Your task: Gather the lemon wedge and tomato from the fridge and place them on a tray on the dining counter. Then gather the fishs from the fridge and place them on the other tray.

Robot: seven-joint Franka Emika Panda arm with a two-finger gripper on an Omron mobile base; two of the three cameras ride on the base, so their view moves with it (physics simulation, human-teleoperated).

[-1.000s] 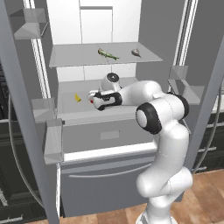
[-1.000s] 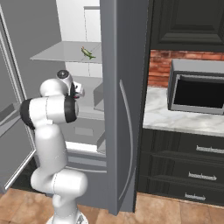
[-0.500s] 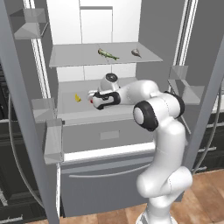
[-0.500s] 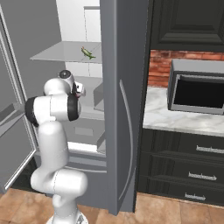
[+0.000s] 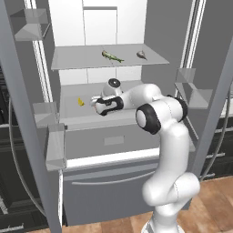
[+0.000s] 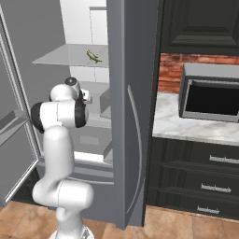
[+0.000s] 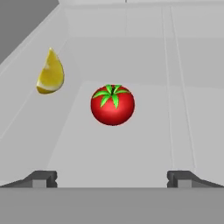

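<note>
Hand view: tomato (image 7: pixel 112 105) dead ahead on fridge (image 5: pixel 113 136) shelf, centred btwn fingertips (image 7: pixel 40 178); gripper (image 7: pixel 112 179) wide apart, empty. Lemon wedge (image 7: pixel 50 73) up-left, apart from it. Adv: go straight in, straddle tomato at widest pt, avoid nudging wedge.

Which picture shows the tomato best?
The hand view: the tomato sits whole and unblocked mid-frame, green stem visible, ahead of the open gripper. In the left base view the arm hides it; the right base view gives no clear sight of it.
</note>
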